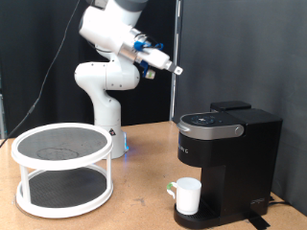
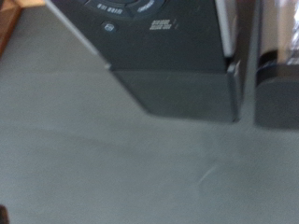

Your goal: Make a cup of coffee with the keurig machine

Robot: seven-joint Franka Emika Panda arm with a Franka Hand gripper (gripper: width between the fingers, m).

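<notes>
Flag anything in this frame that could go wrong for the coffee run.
The gripper hangs high above the keurig machine, holding nothing; a descent that is slightly off could strike the closed lid rather than press or open it. The cup stands on the drip base under the brew head with its handle outward, so a low sweep could knock it aside. The wrist view is blurred, which may hamper fine alignment.

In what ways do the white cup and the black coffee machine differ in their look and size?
The cup is white; the coffee machine is black. The cup is a small round cylinder with a side handle; the coffee machine is tall and boxy, roughly three times the cup's height. The cup is open on top; the coffee machine's lid is closed. Both stand upright, the machine on the table and the cup on the drip base under the machine's head.
</notes>
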